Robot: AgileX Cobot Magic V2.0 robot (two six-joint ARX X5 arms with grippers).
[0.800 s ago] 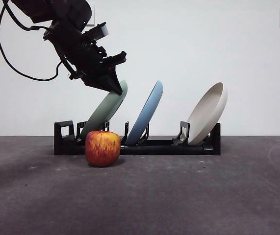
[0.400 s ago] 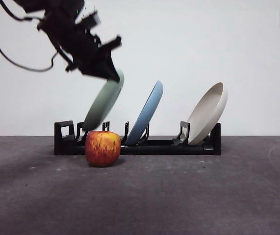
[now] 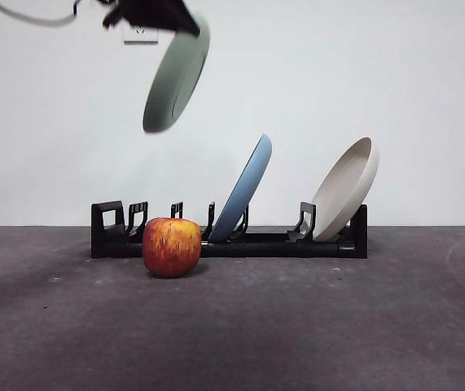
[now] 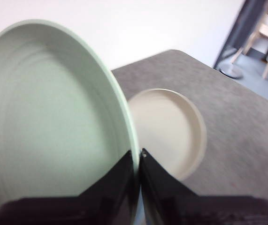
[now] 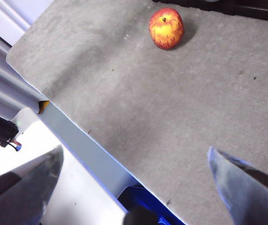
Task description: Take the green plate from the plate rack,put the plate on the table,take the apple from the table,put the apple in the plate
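My left gripper [image 3: 185,24] is shut on the rim of the green plate [image 3: 175,77] and holds it high in the air, clear above the left end of the black plate rack [image 3: 230,236]. In the left wrist view the jaws [image 4: 138,161] pinch the green plate's [image 4: 49,112] edge. The red apple [image 3: 171,246] sits on the dark grey table [image 3: 297,326] in front of the rack's left part. My right gripper [image 5: 134,159] is open, well away from the apple [image 5: 166,28], above the table's edge.
A light blue plate [image 3: 244,189] leans in the rack's middle and a beige plate [image 3: 346,189] at its right end; the beige plate also shows in the left wrist view [image 4: 169,131]. The table edge [image 5: 72,126] drops off near the right gripper.
The left gripper has lifted the green plate up out of the rack's left slots to near the top of the front view. Apple and other plates have not moved.
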